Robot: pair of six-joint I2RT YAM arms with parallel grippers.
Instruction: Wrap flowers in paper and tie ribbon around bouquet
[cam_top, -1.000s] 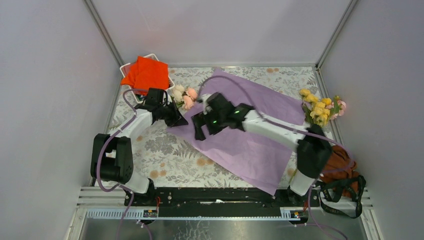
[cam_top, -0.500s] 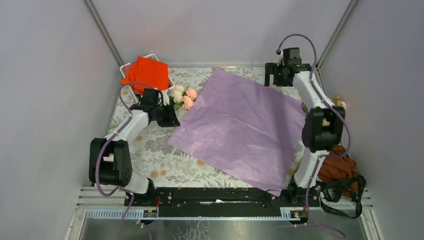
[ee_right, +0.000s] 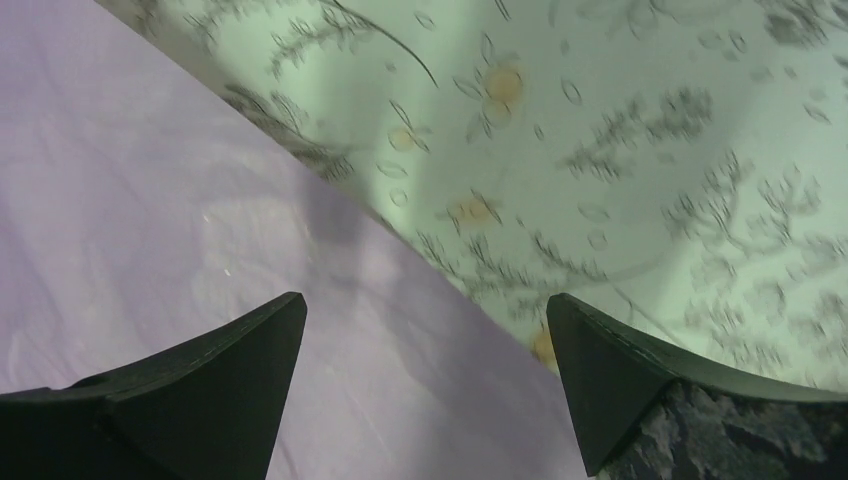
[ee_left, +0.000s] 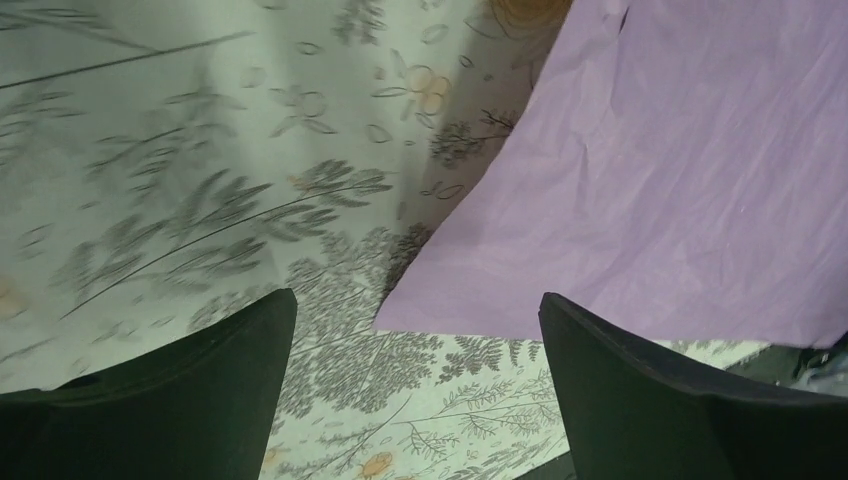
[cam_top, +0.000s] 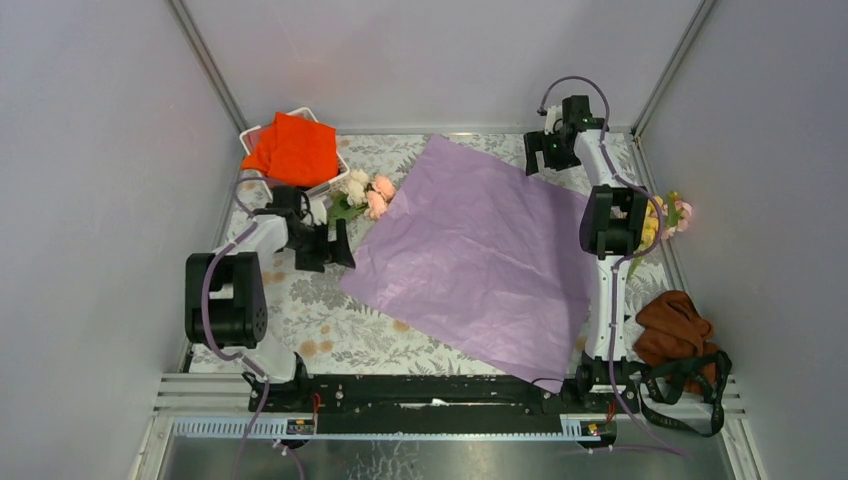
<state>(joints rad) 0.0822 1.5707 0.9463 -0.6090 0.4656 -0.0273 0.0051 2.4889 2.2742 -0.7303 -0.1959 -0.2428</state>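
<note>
- Left fingers [ee_left: 180, 390] are hanging released and empty; the purple paper [ee_left: 650, 180] corner is lying just ahead between them.
- Right fingers [ee_right: 180, 400], also released, are hovering over its far edge.
- The paper-laying step seems to be ending; the paper's edges are likely needing gripping and adjusting next.

Qty: 1 paper [cam_top: 480, 255], 2 flower bunches [cam_top: 365, 190] [cam_top: 668, 212], 1 org-red cloth [cam_top: 293, 148], 1 brn cloth [cam_top: 672, 322], 2 arms [cam_top: 250, 250] [cam_top: 605, 250].

The left arm [cam_top: 262, 238] and right arm [cam_top: 603, 290] share one build: slim white tubes between chunky black joint housings. Purple cables [cam_top: 573, 79] run along each in loose loops. Both stand on a long black rail [cam_top: 430, 392]. The jaws are matte black wedges, broad at the root and tapering to blunt tips.
</note>
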